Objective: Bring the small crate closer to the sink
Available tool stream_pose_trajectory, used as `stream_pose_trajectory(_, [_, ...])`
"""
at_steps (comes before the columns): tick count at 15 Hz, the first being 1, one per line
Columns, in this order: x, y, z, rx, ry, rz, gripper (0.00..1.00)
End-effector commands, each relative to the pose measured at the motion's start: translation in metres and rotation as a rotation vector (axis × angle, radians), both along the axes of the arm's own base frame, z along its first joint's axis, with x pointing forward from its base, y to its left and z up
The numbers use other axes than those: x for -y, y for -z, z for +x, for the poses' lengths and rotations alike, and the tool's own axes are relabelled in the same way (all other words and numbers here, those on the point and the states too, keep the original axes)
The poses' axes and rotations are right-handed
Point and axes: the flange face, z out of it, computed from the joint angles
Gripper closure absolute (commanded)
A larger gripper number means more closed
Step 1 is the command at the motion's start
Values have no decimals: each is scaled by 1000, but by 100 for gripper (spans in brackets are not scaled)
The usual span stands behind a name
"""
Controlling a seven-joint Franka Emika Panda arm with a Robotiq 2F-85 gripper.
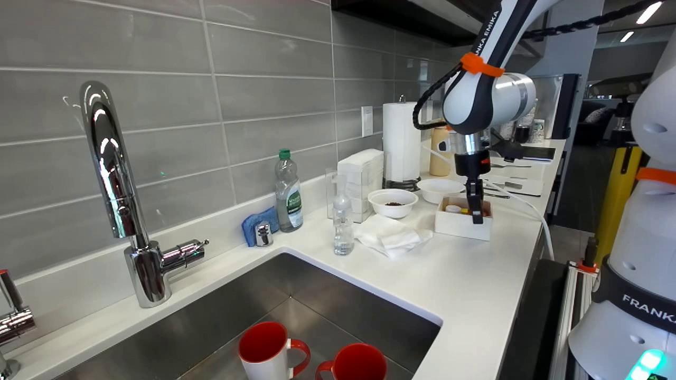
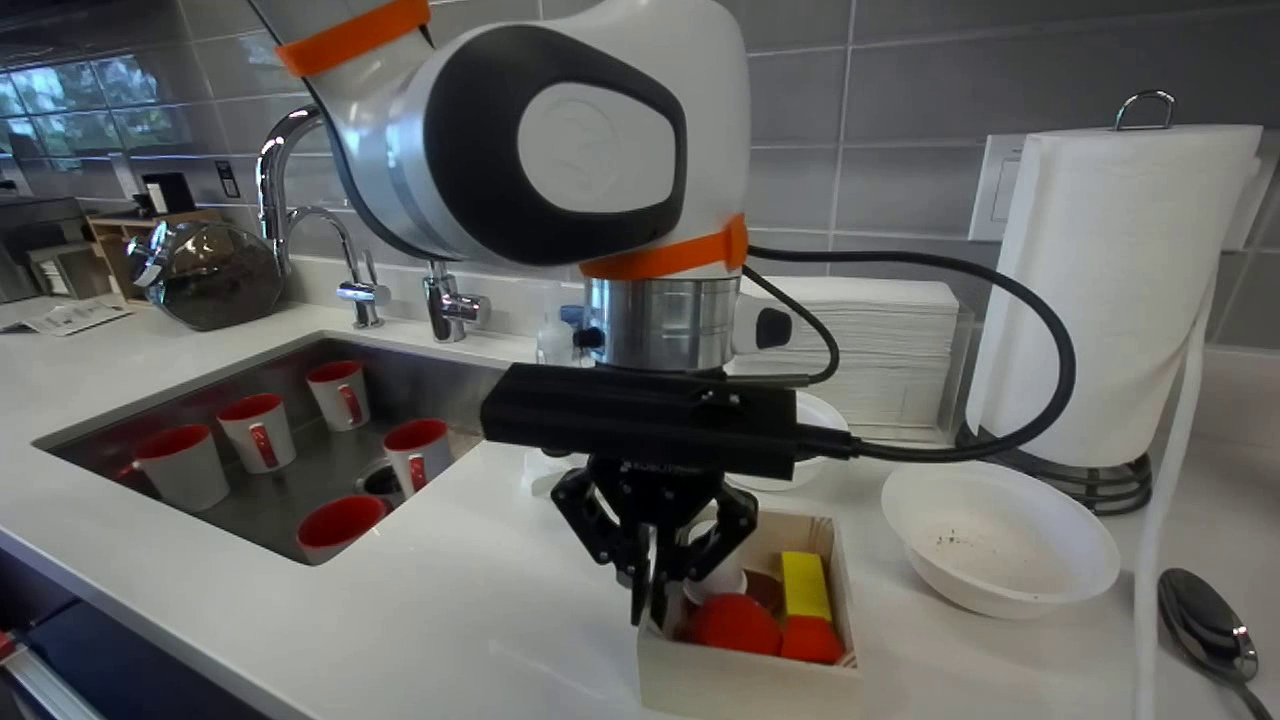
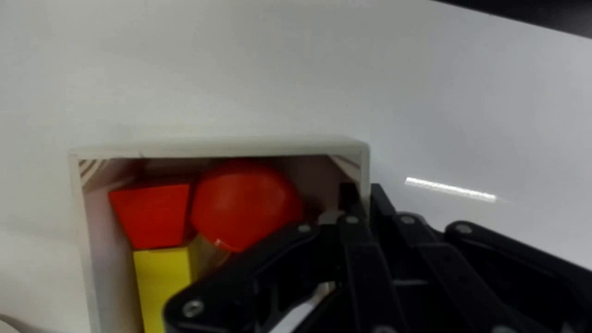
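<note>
I operate a white, rounded arm (image 2: 590, 145) with white EMIKA lettering (image 1: 491, 25), orange straps (image 2: 665, 258), a curved black cable (image 2: 1065, 365), and black jointed fingers (image 3: 381, 201) with round metal screws (image 3: 193, 307).

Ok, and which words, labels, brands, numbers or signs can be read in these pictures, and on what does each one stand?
"NKA EMIKA", start not visible: on the arm.
"FRANK", then cut by the picture edge: on the base.
Label on the bottle: too small.
Faint lettering on the gripper: too small.
Marks on the paper: too blurred.
No numbers can be read.
</note>
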Motion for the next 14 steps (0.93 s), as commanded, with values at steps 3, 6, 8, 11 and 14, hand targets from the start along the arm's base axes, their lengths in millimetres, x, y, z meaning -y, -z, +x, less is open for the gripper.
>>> stream_pose_trajectory(3, [3, -22, -16, -90, 22, -34, 100])
stream_pose_trajectory(6, [0, -23, -19, -135, 4, -27, 100])
stream_pose_trajectory(8, [-3, -19, -18, -145, -15, -21, 100])
stream_pose_trajectory(11, [-15, -8, -12, -158, -53, -5, 100])
stream_pose_trajectory(14, [-24, -3, -5, -156, -90, -18, 100])
